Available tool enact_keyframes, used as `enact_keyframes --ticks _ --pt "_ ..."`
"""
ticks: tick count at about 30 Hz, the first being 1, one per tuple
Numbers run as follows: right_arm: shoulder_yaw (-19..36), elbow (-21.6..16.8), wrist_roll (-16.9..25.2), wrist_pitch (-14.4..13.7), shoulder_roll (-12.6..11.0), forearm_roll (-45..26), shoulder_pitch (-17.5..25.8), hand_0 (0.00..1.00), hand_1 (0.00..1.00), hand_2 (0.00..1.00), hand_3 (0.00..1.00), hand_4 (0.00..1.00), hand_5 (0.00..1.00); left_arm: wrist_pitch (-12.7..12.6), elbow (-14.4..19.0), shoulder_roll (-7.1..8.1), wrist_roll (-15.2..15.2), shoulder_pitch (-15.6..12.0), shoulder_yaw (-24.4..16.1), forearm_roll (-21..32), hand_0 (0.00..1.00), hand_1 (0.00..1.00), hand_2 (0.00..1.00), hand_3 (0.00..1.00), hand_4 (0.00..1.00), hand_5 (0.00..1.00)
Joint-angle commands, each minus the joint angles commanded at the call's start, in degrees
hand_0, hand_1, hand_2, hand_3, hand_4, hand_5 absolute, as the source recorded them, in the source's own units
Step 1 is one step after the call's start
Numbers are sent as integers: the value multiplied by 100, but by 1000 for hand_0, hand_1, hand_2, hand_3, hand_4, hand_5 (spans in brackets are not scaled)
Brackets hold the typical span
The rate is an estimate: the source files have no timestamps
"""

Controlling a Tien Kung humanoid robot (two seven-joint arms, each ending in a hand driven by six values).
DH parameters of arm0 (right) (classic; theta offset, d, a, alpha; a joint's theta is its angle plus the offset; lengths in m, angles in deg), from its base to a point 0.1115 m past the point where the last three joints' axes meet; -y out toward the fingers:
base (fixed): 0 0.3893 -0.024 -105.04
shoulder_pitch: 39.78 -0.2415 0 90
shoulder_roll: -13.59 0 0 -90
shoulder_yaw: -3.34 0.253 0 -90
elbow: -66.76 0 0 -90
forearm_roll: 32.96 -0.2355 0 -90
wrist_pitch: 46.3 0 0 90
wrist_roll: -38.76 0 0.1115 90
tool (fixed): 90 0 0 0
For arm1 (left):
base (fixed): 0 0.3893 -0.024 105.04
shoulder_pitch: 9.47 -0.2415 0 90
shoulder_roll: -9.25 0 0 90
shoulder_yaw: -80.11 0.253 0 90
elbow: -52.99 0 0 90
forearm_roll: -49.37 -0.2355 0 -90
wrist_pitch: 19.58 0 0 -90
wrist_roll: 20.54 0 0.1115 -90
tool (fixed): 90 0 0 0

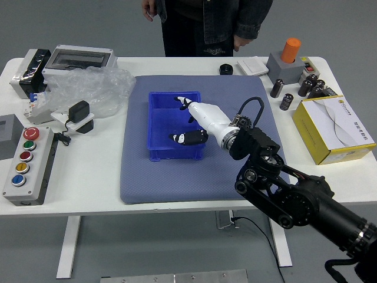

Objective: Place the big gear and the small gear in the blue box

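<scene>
Grey floor (147, 250) surrounds your white table (88, 183), with a person in dark clothes (187, 29) standing beyond it, hands hanging by their sides. A blue-grey mat (141, 184) covers the table's middle; on it sits your open blue plastic box (165, 124). Left lies crumpled clear plastic (97, 88); right, a yellow-and-white carton (307, 134). Your white-and-black right hand (209, 119) is over the box, fingers spread, gripping nothing. You can't tell where the gears are.
</scene>
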Motion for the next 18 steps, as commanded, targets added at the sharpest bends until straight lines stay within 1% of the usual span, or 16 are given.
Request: enact_keyframes --ticks 1,2,7,8,10,11,13,14,18 --pt "35 -36 -1 -3 -51 -2 -11 660 611 805 968 844 410 0 0 3 0 0 2 4 734 683 728 719 453 12" --pt "57 -59 1 -7 -92 -5 -22 649 599 786 912 848 414 -1 0 5 0 0 3 6 734 683 723 719 452 12" --pt "171 -131 -6 3 -423 -48 -134 649 599 786 912 848 414 -4 0 21 3 7 6 19 734 683 723 719 452 12" --pt "182 -128 -9 13 -484 -59 -158 644 591 756 857 836 406 -4 0 24 4 10 6 21 734 683 726 718 452 13" --pt "196 -90 -24 58 -651 -95 -236 644 591 756 857 836 406 -3 0 27 7 20 3 24 734 683 726 718 452 13" --pt "197 -76 -29 73 -692 -103 -258 644 591 756 857 836 406 -3 0 28 8 23 2 24 734 683 726 718 452 13" --pt "179 -7 -37 123 -796 -137 -330 644 591 756 857 836 406 -3 0 29 10 28 0 28 734 683 726 718 452 13" --pt "164 40 -37 151 -839 -158 -369 641 594 751 814 821 385 -3 0 29 9 30 -1 27 734 683 726 719 452 13" --pt "38 419 7 263 -992 -298 -589 641 594 751 814 821 385 -3 0 37 9 36 -8 24 734 683 726 719 452 13"
